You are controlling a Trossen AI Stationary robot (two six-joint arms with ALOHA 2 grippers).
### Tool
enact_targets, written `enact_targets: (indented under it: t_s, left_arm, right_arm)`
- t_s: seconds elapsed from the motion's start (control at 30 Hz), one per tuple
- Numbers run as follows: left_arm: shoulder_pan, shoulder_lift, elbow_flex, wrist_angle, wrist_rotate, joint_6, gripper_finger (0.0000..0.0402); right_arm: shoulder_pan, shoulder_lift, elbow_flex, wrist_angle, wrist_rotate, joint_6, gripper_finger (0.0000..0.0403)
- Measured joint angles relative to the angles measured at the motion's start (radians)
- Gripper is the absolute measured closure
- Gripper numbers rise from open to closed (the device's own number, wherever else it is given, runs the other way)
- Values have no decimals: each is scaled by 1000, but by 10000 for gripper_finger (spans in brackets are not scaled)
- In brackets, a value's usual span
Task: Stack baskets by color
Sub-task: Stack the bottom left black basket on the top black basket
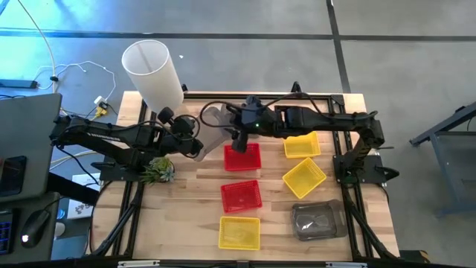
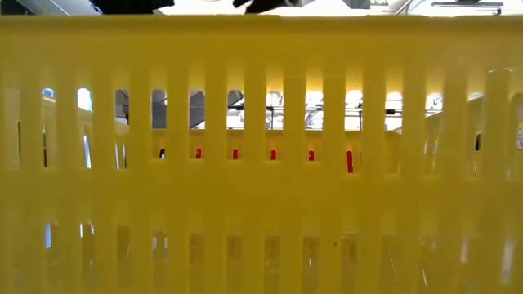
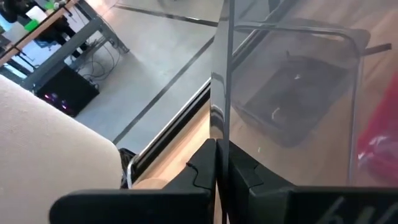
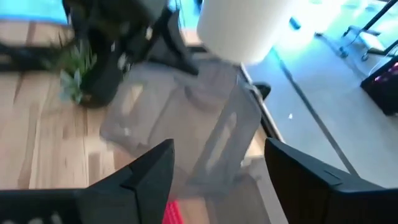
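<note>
Yellow basket (image 2: 261, 163) perhaps hides low view's table.

Two black jointed arms (image 1: 111, 134) trail black cables, matte pincer fingers (image 4: 146, 177).

No readable text, labels, numbers anywhere (baskets, table included).
</note>
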Motion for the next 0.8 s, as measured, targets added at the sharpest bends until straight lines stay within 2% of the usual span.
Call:
enact_targets:
  t_s: [0.23, 0.8]
  left_arm:
    - [-1, 0, 0, 1, -17, 3, 401]
    - [-3, 0, 0, 10, -2, 44, 401]
  right_arm:
    - [0, 43, 1, 101, 17, 9, 167]
    - [-5, 142, 0, 120, 122, 12, 171]
